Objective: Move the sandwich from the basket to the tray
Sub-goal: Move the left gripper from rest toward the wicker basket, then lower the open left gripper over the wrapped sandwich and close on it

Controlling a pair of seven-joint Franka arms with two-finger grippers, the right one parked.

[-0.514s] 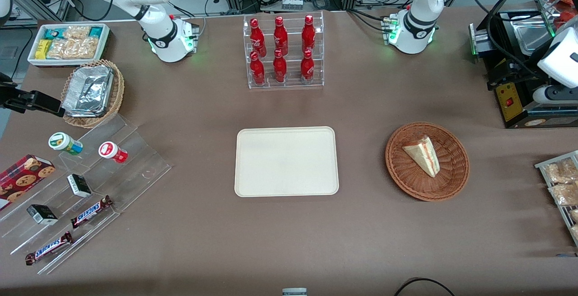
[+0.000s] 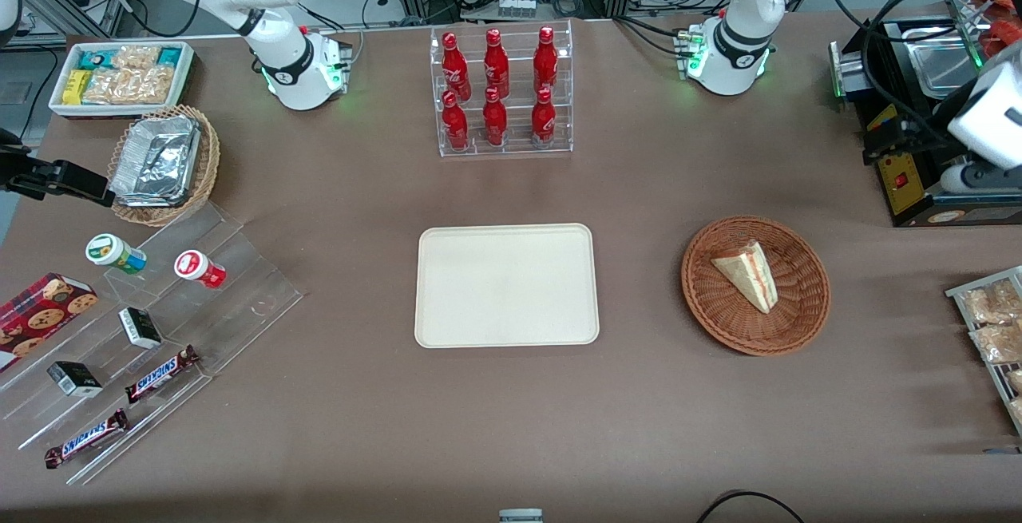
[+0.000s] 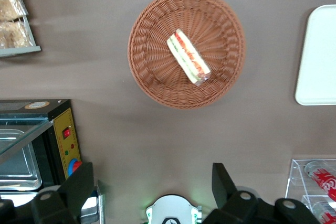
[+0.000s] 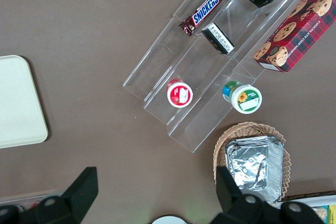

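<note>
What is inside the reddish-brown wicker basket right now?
Only the sandwich lies in the basket; what is under it is hidden. The open hand hangs high above the table, apart from the basket.

The brown table [image 2: 511, 427] carries the tray [image 2: 506, 285] at frame centre. The basket [image 2: 806, 307] sits beside it, toward the working arm's end. A rack of 6 red bottles [image 2: 501, 92] stands at top centre. Possibly snack bags [image 2: 990, 323] lie at the frame's edge. The gripper [image 3: 152, 187] hangs spread above the table.
</note>
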